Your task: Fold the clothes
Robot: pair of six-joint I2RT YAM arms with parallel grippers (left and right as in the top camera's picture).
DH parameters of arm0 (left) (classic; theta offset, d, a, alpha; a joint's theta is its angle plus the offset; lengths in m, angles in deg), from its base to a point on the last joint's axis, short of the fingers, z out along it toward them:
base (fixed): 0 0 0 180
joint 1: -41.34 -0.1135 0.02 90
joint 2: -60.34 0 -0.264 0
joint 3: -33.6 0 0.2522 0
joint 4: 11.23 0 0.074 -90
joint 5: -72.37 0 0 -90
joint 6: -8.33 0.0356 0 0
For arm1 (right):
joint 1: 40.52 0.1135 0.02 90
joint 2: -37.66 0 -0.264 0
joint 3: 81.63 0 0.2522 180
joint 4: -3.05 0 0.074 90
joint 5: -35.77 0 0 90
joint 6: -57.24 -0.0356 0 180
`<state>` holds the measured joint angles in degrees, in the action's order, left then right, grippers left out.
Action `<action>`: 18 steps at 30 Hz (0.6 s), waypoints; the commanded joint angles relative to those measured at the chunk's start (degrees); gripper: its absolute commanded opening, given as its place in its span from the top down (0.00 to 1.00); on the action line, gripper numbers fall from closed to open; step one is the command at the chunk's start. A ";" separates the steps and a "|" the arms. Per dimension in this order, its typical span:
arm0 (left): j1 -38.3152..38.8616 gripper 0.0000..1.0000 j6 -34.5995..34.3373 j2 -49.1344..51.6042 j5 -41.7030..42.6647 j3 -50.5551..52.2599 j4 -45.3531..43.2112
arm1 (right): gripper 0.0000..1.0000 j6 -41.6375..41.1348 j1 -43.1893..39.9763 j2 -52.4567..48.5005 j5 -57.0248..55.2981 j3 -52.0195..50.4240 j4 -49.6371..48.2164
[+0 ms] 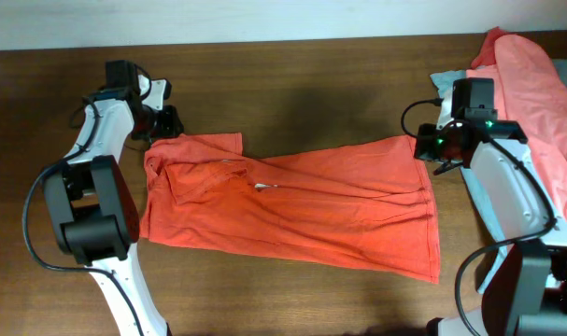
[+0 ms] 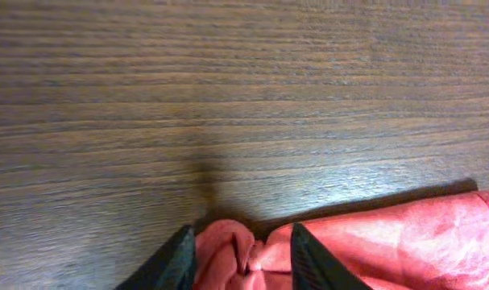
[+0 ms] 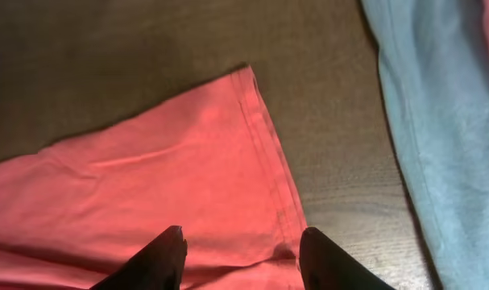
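Note:
The orange-red T-shirt (image 1: 302, 205) lies flat as a long band across the wooden table, folded lengthwise, with a sleeve at its upper left. My left gripper (image 1: 166, 126) is at the shirt's upper left corner. In the left wrist view its fingers (image 2: 242, 262) stand apart with bunched shirt fabric (image 2: 389, 242) between them. My right gripper (image 1: 425, 147) is at the shirt's upper right corner. In the right wrist view its fingers (image 3: 240, 258) are open just over the hemmed edge of the shirt (image 3: 163, 177), holding nothing.
A paler salmon-pink garment (image 1: 535, 84) is heaped at the right edge of the table, over a grey-blue garment (image 3: 437, 121) right beside my right gripper. Bare wood table (image 1: 302, 84) lies behind and in front of the shirt.

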<state>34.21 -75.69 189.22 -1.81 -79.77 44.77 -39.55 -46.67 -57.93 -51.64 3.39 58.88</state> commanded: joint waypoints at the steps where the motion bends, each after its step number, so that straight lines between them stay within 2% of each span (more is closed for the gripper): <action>1: 0.07 0.50 -4.28 -2.36 -4.44 -1.18 -0.68 | 0.49 0.52 -0.31 -2.25 -0.04 0.55 1.31; 2: 0.20 0.38 -4.68 -2.51 -2.86 -1.33 -1.07 | 0.49 0.55 -0.31 -2.78 -0.07 0.52 1.90; 4: 0.92 0.25 -3.39 -2.67 1.81 -2.23 -0.98 | 0.49 0.52 -0.31 -3.30 -0.07 0.52 2.34; 5: 1.95 0.17 -0.09 -2.71 4.83 -2.99 -0.70 | 0.49 0.52 -0.31 -3.50 -0.04 0.52 2.49; 10: 8.61 0.13 10.49 -2.67 -0.44 -3.61 0.44 | 0.49 0.52 -0.31 -3.52 -0.04 0.52 3.72; 11: 9.73 0.13 11.19 -2.67 -1.20 -3.61 0.28 | 0.49 0.52 -0.31 -3.52 -0.07 0.52 3.93; 12: 10.97 0.08 11.91 -2.64 -2.03 -3.61 0.02 | 0.49 0.52 -0.31 -3.52 -0.04 0.52 4.07; 18: 15.93 0.08 11.91 -1.90 -6.10 -3.50 -0.11 | 0.49 0.52 -0.31 -3.52 -0.07 0.52 4.85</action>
<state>49.64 -65.70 188.59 -5.11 -82.18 44.80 -38.96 -46.72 -61.18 -51.64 3.37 63.36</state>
